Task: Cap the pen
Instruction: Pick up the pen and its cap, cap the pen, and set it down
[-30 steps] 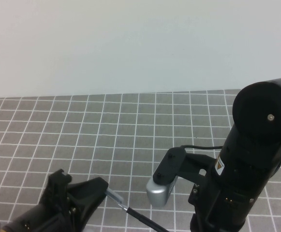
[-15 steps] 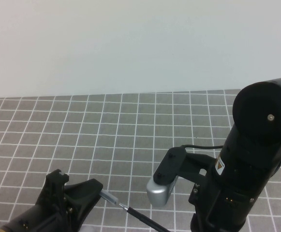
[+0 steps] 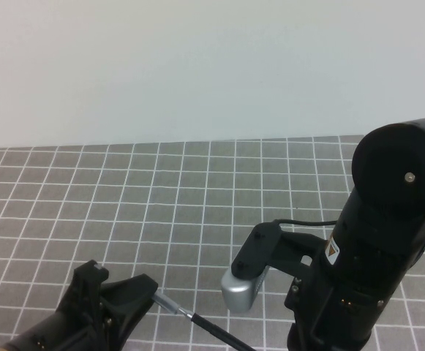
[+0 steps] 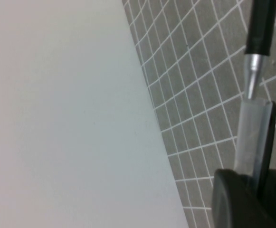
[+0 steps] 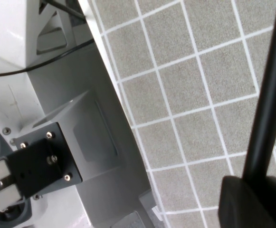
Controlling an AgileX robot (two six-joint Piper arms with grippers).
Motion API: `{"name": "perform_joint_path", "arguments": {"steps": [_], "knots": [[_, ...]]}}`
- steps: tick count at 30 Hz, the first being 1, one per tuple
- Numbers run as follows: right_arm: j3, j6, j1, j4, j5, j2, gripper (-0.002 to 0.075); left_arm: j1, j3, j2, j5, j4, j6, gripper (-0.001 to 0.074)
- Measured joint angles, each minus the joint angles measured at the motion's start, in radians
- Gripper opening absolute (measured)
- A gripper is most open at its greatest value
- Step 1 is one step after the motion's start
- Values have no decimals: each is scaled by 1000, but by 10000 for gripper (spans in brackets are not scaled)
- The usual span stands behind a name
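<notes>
Left gripper is sitting low at the near-left of the gridded desk. Its fingers are gripping the translucent cap, pinched tight, open end facing the right arm. Right gripper is sitting at the near edge under its own arm, hidden in the high view. It's clamping the black pen by the barrel. The pen is angling across toward the cap, and its silver tip is sitting right at the cap mouth. Can't tell how far in it's going.
</notes>
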Motion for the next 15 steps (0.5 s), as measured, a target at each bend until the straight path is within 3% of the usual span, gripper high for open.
{"name": "perform_joint_path", "arguments": {"steps": [15], "knots": [[0,-21,0,17,0,0,-3,-13,0,0,-9,0,-17,1]]}}
